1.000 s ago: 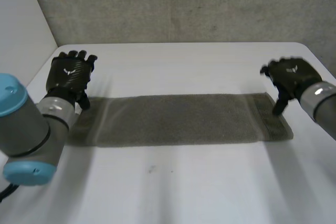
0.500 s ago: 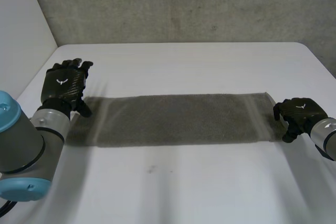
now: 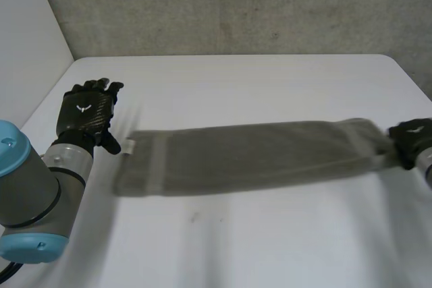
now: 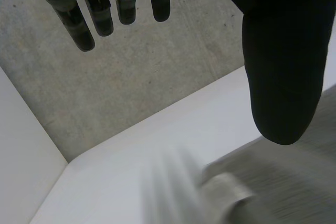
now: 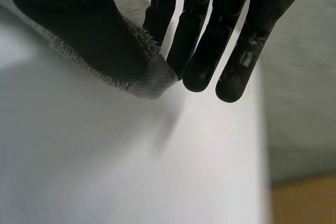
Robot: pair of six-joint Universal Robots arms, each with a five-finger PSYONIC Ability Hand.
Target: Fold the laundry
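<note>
A long grey towel (image 3: pixel 256 156) lies stretched across the white table (image 3: pixel 236 79). My right hand (image 3: pixel 410 138) is at the towel's right end, shut on a corner of the towel (image 5: pixel 152 74), which is pinched between thumb and fingers. My left hand (image 3: pixel 84 111) hovers open just off the towel's left end, fingers straight and nothing in them. In the left wrist view the left hand (image 4: pixel 283 51) hangs above the towel's left end (image 4: pixel 236 195) without touching it.
A concrete wall (image 3: pixel 229 5) stands behind the table. A white panel (image 3: pixel 27 38) rises along the table's left side. The table's right edge (image 5: pixel 262 145) runs close beside my right hand.
My right hand closed on the towel's right corner and pulled it rightward; the whole towel slid right and now lies slightly slanted. My left hand stayed open near the left end.
</note>
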